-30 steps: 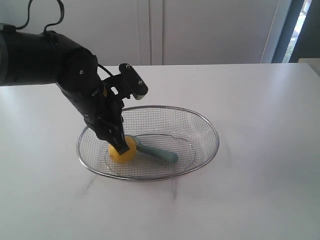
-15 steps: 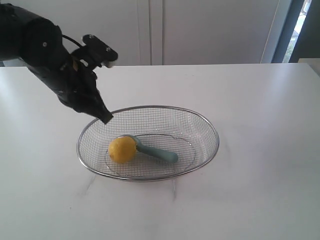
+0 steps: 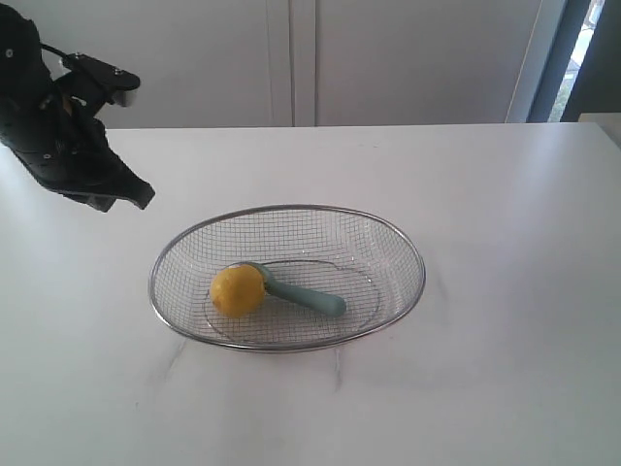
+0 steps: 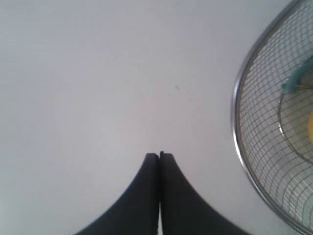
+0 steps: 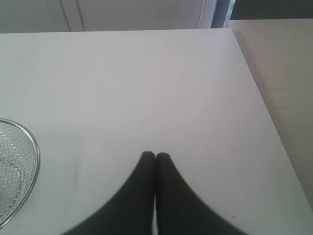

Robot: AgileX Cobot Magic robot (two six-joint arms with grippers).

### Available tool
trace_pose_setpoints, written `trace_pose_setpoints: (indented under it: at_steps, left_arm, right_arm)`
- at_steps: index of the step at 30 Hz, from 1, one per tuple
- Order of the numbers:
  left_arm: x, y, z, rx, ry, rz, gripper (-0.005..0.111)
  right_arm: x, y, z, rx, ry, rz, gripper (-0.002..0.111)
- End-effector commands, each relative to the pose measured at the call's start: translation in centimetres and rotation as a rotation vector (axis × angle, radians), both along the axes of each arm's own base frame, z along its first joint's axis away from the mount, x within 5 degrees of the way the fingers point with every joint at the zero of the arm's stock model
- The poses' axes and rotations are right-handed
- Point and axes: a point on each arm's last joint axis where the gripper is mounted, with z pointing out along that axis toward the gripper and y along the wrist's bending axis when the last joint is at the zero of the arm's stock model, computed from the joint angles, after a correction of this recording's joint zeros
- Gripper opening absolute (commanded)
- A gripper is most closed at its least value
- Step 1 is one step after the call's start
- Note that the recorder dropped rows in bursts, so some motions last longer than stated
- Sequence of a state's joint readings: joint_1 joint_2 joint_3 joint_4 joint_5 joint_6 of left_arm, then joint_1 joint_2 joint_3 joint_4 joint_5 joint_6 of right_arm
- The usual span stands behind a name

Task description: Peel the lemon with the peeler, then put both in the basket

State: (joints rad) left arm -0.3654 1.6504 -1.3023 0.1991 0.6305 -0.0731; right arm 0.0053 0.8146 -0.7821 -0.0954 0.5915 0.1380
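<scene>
Lemon (image 3: 237,289), round and yellow, touching teal-handled swivel peeler (image 3: 309,296) inside oval silver wire-mesh basket (image 3: 412,248) on white bench (image 3: 505,320); left fingers (image 4: 146,196) and right fingers (image 5: 142,196) pressed together, empty, clear of basket; placing judged complete, next move mere withdrawal.

Wire basket (image 3: 408,254) on white table (image 3: 505,369)

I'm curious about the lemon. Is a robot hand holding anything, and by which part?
Nothing is held. Left gripper and right gripper are shut and empty; lemon and peeler lie in the basket.
</scene>
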Motion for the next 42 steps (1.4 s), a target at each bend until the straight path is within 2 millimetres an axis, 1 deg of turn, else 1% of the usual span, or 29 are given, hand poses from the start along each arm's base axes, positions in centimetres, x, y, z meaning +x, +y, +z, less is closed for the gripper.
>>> trace_pose_setpoints:
  at_steps: [1,3,33,38,42]
  left_arm:
    - [0.0,1.6,0.2,-0.02,0.042,0.103,0.0]
    - [0.0,2.0,0.2,-0.02,0.049,0.119,0.0]
    - [0.0,1.9,0.2,-0.022,0.043,0.118,0.0]
    - [0.1,1.9,0.2,-0.023,0.041,0.117,0.0]
    - [0.1,1.9,0.2,-0.023,0.041,0.117,0.0]
  right_arm:
    - [-0.1,-0.1,0.0,-0.006,-0.013,-0.003,0.0]
    - [-0.1,-0.1,0.0,-0.006,-0.013,-0.003,0.0]
    - [-0.1,-0.1,0.0,-0.006,-0.013,-0.003,0.0]
    - [-1.0,-0.1,0.7,-0.004,-0.054,-0.003,0.0]
    - [-2.5,-0.1,1.6,-0.004,-0.118,-0.003,0.0]
